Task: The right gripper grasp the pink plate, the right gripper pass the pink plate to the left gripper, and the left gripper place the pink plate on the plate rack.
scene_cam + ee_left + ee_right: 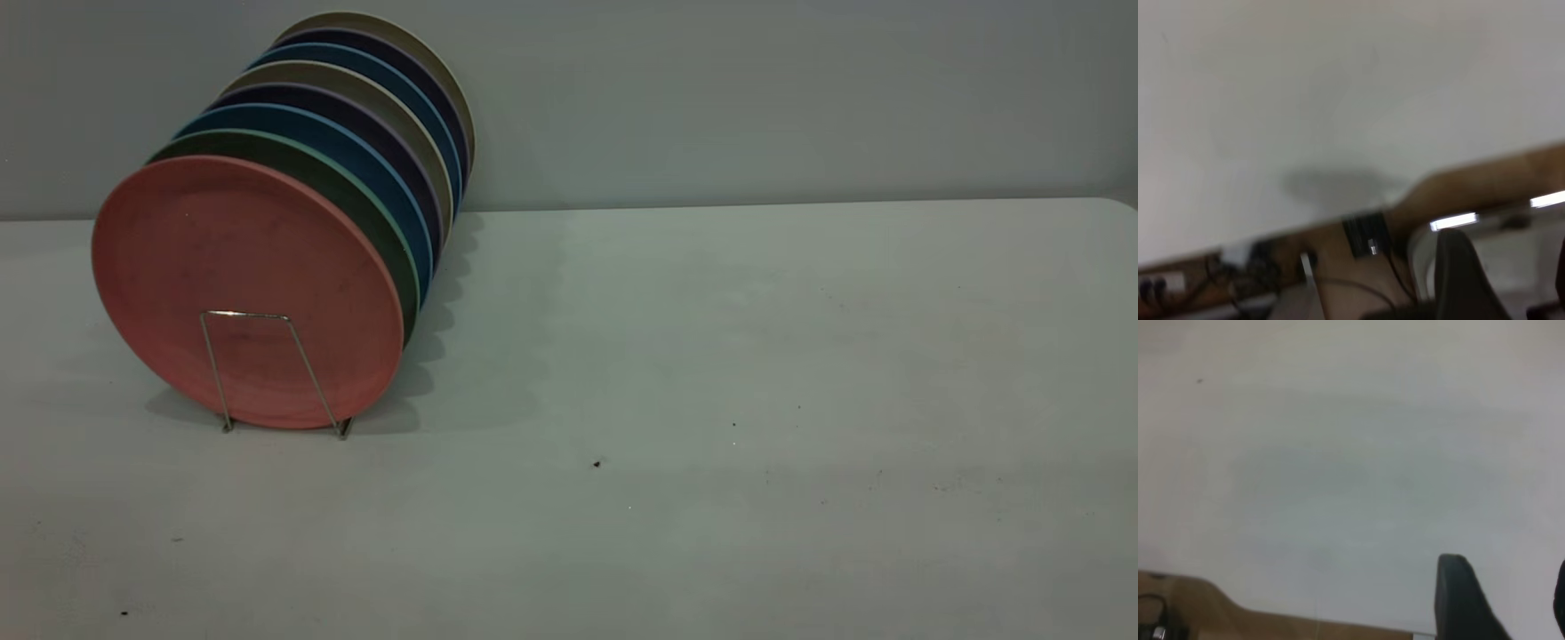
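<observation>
Plates fill the plate rack at the exterior view's left, and the pink plate stands on edge at the front of the row, leaning back against a green plate, with blue, dark and grey-beige ones behind. I see the front wire loop crossing the pink plate's lower face, so I judge the placement done. Neither arm shows in the exterior view. In the left wrist view the left gripper hangs over the worktop edge with its fingers spread and nothing between them; the right gripper in its own wrist view is likewise spread and empty over bare worktop. My worry from here is the rack itself: the row leans, and the pink plate is kept upright only by that one thin loop and the neighbour behind it. If I swing either arm back across the rack side, a brush on the rim could, I think, tip the plate forward or nudge the light wire frame along the worktop.
</observation>
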Robot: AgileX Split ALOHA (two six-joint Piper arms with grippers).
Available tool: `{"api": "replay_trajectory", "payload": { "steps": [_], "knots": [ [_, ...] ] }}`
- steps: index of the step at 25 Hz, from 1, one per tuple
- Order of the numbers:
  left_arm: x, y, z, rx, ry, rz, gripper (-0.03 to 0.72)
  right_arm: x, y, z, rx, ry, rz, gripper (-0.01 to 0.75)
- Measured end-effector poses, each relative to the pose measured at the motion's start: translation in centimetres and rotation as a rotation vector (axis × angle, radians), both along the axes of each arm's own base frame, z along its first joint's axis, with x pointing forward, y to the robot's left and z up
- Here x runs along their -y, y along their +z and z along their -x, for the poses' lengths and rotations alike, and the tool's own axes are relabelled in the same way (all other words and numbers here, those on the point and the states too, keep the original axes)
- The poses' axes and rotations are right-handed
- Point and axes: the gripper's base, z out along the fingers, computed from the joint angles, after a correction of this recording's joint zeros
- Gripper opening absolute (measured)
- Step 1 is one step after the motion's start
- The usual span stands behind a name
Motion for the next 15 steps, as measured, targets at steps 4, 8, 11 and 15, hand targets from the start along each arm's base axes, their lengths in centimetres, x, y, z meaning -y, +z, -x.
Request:
{"api": "replay_trajectory", "payload": {
  "steps": [4, 8, 11, 15],
  "knots": [
    [-0.1, -2.7, 1.8, -0.021, 0.012, 0.002, 0.377, 0.0, 0.0, 0.1, 0.005, 0.068, 0.008, 0.358],
    [-0.2, -2.5, 2.4, 0.092, 0.018, 0.010, 0.377, 0.1, 0.0, 0.5, 0.029, 0.098, 0.013, 0.358],
    [-0.3, -2.7, 3.0, 0.131, 0.034, 0.017, 0.377, 0.3, 0.0, 1.1, 0.071, 0.106, 0.012, 0.358],
    [-0.3, -2.8, 3.5, 0.153, 0.055, 0.030, 0.377, 0.4, 0.0, 1.6, 0.105, 0.102, 0.015, 0.358]
  ]
}}
